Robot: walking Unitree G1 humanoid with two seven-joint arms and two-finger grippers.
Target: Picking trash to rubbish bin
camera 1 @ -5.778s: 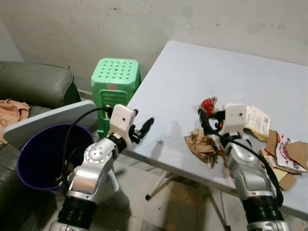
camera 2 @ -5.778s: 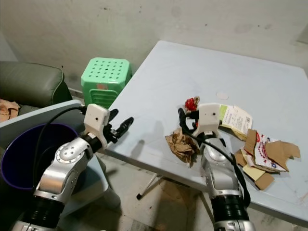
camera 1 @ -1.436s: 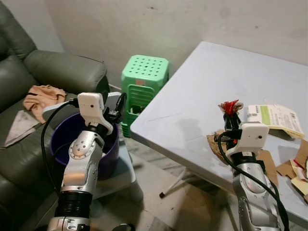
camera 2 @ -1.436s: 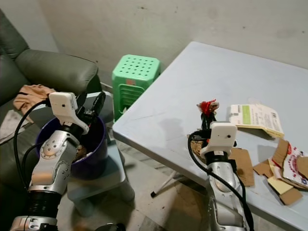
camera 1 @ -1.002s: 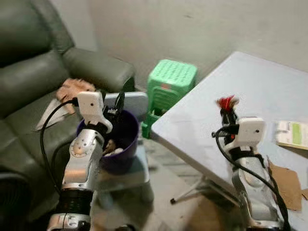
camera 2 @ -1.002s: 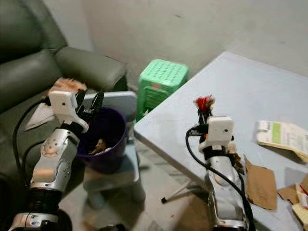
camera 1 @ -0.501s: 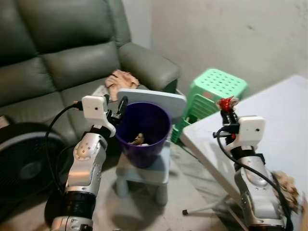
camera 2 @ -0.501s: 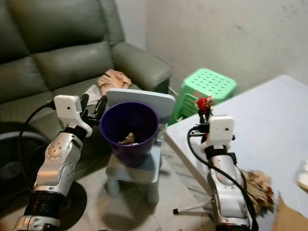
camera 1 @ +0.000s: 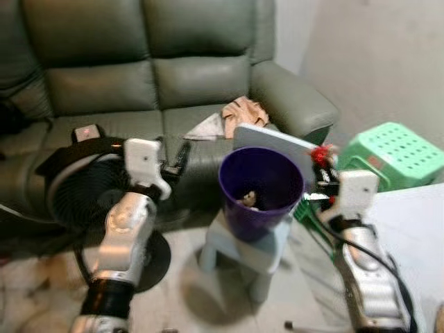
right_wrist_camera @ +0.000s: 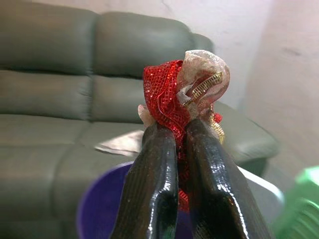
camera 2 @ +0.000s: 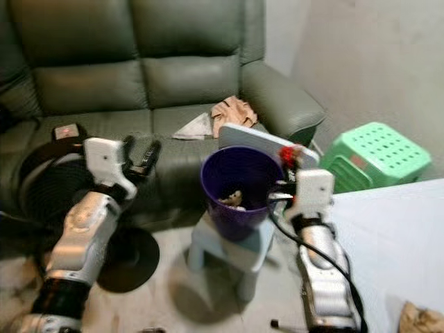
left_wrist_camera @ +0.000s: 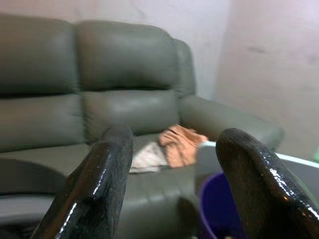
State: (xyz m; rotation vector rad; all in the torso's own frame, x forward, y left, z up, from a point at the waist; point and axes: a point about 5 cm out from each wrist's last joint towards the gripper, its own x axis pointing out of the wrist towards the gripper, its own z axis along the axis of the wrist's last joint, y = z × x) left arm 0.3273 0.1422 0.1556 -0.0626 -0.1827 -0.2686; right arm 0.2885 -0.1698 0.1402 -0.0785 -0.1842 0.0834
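Note:
A purple rubbish bin (camera 1: 239, 208) stands on a small pale chair (camera 1: 243, 255) in front of the sofa, with some scraps inside. My right gripper (camera 1: 320, 165) is raised by the bin's right rim. It is shut on a red mesh scrap of trash (right_wrist_camera: 167, 89) with a gold-edged bit, which pokes out above the fingers (right_wrist_camera: 152, 169). My left gripper (camera 1: 177, 157) is open and holds nothing, raised to the left of the bin over the sofa's front. In the left wrist view the bin (left_wrist_camera: 219, 209) lies beyond the spread fingers (left_wrist_camera: 107, 164).
A grey sofa (camera 1: 139, 83) with a peach cloth (camera 1: 243, 111) on it spans the back. A black floor fan (camera 1: 66, 184) stands at left. The pale chair's backrest stands behind the bin. A green stool (camera 1: 399, 152) and the white table (camera 2: 388, 236) are at right.
The camera has swung left, so the bin sits in the middle and the sofa and fan have come into view. The right gripper still holds the red scrap, now beside the bin's rim.

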